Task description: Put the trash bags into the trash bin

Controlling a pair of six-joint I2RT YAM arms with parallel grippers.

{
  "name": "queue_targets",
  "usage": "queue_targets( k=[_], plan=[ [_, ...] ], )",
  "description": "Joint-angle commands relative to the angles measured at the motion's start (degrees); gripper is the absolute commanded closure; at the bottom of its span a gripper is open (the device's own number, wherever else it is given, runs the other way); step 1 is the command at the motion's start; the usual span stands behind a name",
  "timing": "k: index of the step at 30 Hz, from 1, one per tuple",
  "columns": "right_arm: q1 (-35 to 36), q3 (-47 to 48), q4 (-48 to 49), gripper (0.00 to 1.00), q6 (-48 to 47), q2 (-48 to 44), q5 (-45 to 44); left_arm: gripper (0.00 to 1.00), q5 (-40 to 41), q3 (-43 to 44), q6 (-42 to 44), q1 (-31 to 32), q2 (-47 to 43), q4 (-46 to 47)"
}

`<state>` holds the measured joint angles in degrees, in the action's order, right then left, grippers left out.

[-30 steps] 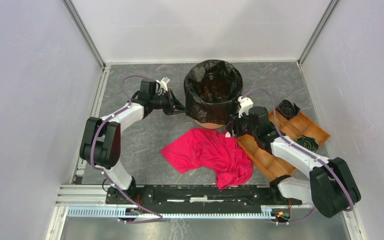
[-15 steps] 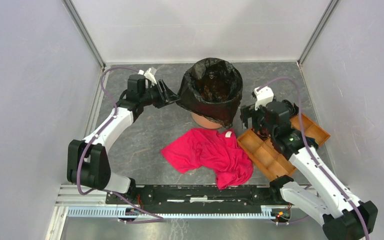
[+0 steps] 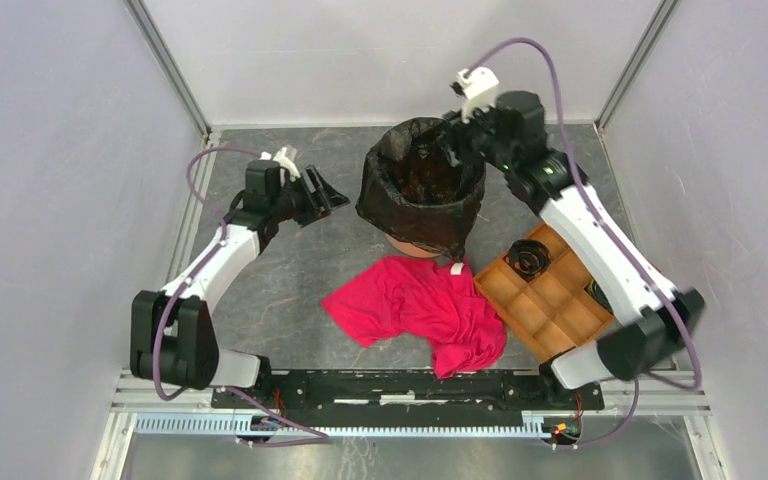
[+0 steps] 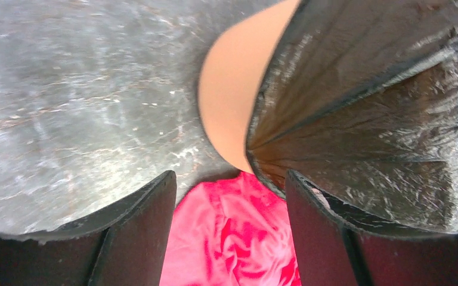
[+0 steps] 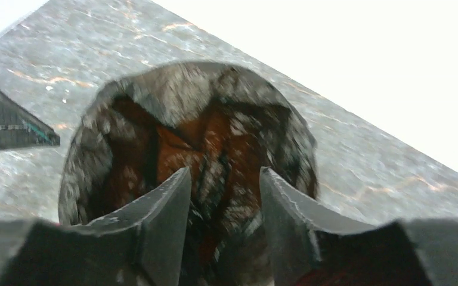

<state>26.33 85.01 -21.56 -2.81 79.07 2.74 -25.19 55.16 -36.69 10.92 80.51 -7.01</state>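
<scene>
Left gripper [image 4: 229, 179]: the jaws are standing well apart with nothing between them. Its two dark fingers [image 4: 143, 238] are framing table, cloth and part of the lined bin in the wrist view. It is hovering low at the left side of the bin. It is pointing toward the bin, just beside the draped film, and is not gripping it.

Right gripper [image 5: 225, 173]: the jaws are parted and nothing is visibly clamped. This view is blurred. The gripper is hanging over the far right part of the bin's mouth and looking down into the lined interior.

The thin, glossy, wrinkly black plastic trash bag [image 3: 412, 205] is lining the round, pale-orange plastic trash bin [image 3: 410, 246]. Its film is folding over the rim and draping down the outside, leaving only the orange base showing. The bin is standing upright toward the far middle of the grey marbled table [image 3: 290, 270].

A crumpled red cloth garment [image 3: 415, 305] is lying in front of the bin on the side toward the arm bases. Its far edge is reaching the bin's base.

A flat brown compartment tray [image 3: 548, 302] is sitting just right of the cloth, under the right arm. A black roll [image 3: 530, 258] is resting in its far compartment.
</scene>
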Motion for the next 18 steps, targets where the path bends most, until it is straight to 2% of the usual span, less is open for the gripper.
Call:
queue_targets(
  k=[1,3,6,12,18],
  plan=[
    [1.50,13.55,-5.50,0.54,0.15,13.40,3.52,0.26,2.73,-1.66,-2.30,-2.90,-4.63,2.54],
    [1.70,20.07,-10.08,0.60,0.43,19.75,-0.36,0.25,-0.04,-1.57,-3.07,-3.42,-3.73,3.32],
    [1.83,24.40,-13.40,0.66,0.84,26.10,-7.58,0.25,-3.26,-2.93,-5.44,-4.27,-3.43,6.50],
    [1.97,20.55,-13.03,0.75,2.13,29.88,-18.18,0.26,-7.14,-5.54,-10.46,-6.56,-3.68,12.80],
    [3.44,18.28,-9.94,0.73,1.88,30.78,-33.05,0.27,-12.26,-11.97,-20.23,-6.61,-2.15,25.06]
  ],
)
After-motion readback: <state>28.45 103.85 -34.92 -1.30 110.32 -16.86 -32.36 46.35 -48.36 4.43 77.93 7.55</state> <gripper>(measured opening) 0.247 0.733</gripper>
